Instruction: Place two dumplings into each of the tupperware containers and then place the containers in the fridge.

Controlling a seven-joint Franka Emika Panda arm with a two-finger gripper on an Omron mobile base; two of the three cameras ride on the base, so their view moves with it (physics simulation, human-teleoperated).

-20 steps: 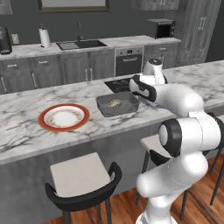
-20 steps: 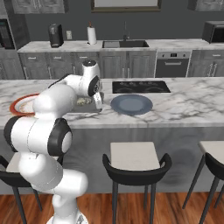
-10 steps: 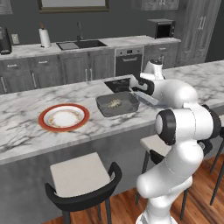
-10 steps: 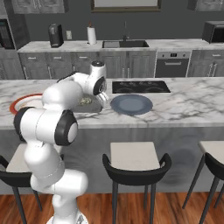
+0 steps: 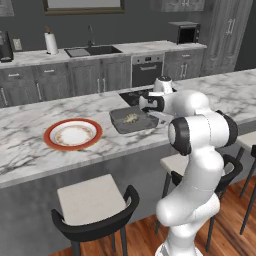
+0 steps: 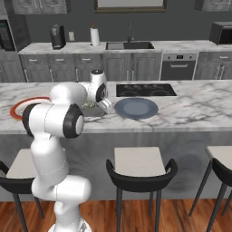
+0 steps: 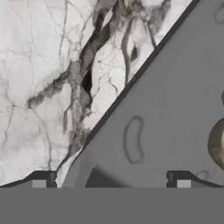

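While jaws gape empty: one tupperware container [image 5: 131,121], two plates, dumplings [image 5: 131,118] uncountable.

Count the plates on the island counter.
2. The red-rimmed plate lies toward the left end of the counter; the blue-grey plate sits in front of the cooktop, right of the tub. The arm may hide others.

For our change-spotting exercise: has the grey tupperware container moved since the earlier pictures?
No: the tupperware container stays put, same gap from the red-rimmed plate.
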